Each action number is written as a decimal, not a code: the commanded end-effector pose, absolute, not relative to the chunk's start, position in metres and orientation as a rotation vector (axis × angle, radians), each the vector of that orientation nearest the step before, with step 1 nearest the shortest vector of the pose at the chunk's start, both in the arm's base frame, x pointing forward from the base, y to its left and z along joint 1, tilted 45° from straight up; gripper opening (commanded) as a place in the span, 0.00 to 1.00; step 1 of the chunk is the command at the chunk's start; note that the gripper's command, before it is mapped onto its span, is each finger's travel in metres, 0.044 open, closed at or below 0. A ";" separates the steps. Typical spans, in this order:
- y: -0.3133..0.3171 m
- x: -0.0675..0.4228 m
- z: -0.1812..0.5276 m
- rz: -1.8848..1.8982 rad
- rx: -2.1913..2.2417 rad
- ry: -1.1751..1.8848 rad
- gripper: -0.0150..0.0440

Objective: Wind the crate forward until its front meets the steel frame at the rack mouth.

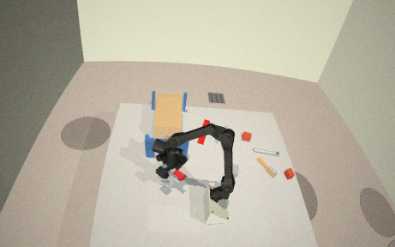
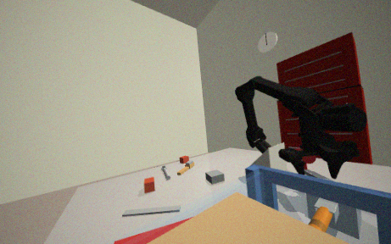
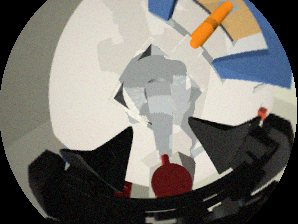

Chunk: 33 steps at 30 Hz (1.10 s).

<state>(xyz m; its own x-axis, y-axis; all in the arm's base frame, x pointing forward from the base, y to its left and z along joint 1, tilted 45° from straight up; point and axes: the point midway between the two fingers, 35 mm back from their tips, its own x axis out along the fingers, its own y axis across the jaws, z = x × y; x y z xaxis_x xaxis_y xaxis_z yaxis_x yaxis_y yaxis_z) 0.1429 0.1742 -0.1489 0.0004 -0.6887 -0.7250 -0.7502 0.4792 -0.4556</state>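
Observation:
The tan crate (image 1: 168, 113) (image 2: 241, 220) (image 3: 226, 10) sits in the low cubby behind the blue steel frame (image 1: 150, 147) (image 2: 317, 186) (image 3: 233, 66). A loose orange cylinder lies at the crate's front. The grey winch (image 1: 166, 183) (image 3: 160, 92) stands on the bench in front of the frame. The winch handle, a grey arm with a red knob (image 1: 179, 174) (image 3: 170, 179), sits in the winch. My gripper (image 1: 170, 171) (image 2: 315, 166) (image 3: 161, 124) is open, its fingers apart on either side of the handle's knob.
To the right on the bench lie two red blocks (image 1: 246, 136) (image 1: 289, 173), a grey wrench (image 1: 266, 152) and an orange-handled tool (image 1: 266, 166). A red flat bar lies under the arm. A grey block (image 2: 215, 176) and a flat strip (image 2: 151, 210) show in the exterior view.

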 end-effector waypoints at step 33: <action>0.263 0.135 -0.058 0.096 -1.267 1.635 0.42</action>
<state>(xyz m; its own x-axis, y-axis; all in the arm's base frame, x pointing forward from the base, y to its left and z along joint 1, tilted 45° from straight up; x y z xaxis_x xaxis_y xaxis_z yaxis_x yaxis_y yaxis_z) 0.1345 0.2628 -0.0578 0.0733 -0.6766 -0.7327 -0.7550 0.4424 -0.4840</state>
